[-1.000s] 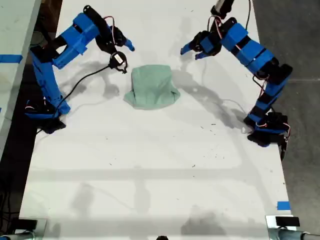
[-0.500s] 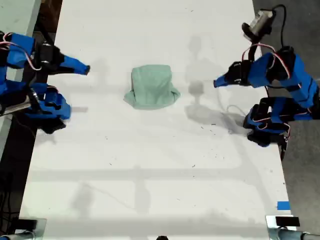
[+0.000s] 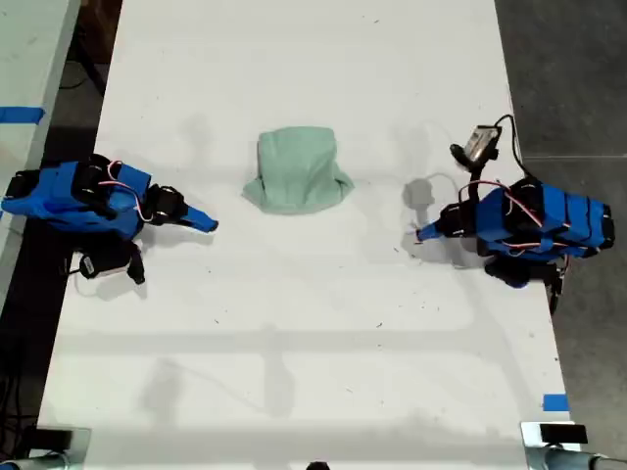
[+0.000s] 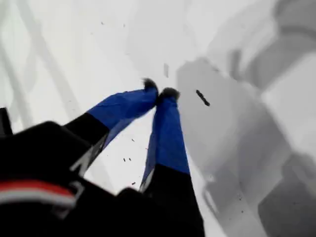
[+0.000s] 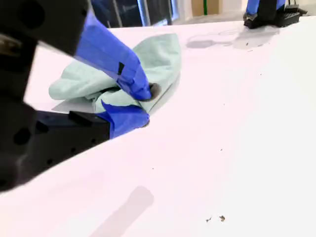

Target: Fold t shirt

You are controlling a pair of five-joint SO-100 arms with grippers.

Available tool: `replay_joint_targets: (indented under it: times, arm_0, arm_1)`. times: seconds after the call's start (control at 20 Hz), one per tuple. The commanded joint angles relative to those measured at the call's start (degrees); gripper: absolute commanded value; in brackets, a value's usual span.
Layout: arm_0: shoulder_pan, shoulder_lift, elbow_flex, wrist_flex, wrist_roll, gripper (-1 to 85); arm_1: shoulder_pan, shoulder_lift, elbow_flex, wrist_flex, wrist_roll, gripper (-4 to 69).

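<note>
Mint t shirt (image 5: 126, 74) beyond my second gripper (image 5: 145, 106)

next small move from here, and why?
Probably just settle both arms into rest. The t shirt already lies as a compact folded bundle on the table. My first gripper is shut on nothing. My second gripper, jaws slightly apart, holds nothing. Both sit clear of the cloth.
</note>
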Motion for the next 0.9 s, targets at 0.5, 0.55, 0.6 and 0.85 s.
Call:
replay_joint_targets:
  times: [0.5, 0.55, 0.6, 0.85]
  arm_0:
    - [-1.2, 1.1, 3.8, -2.5, -1.6, -0.1]
    - [-1.3, 1.1, 3.8, -2.5, -1.6, -0.1]
    - [-1.3, 1.1, 3.9, -2.5, -1.6, -0.1]
    - [-1.2, 1.1, 3.9, -2.5, -1.7, -0.1]
  arm_1:
    - [0.8, 0.0, 6.9, -3.4, 6.8, -2.0]
    - [0.8, 0.0, 6.9, -3.5, 6.8, -2.0]
    - [0.8, 0.0, 7.0, -3.7, 6.6, -2.1]
    - [0.5, 0.0, 7.2, -4.0, 6.2, -2.3]
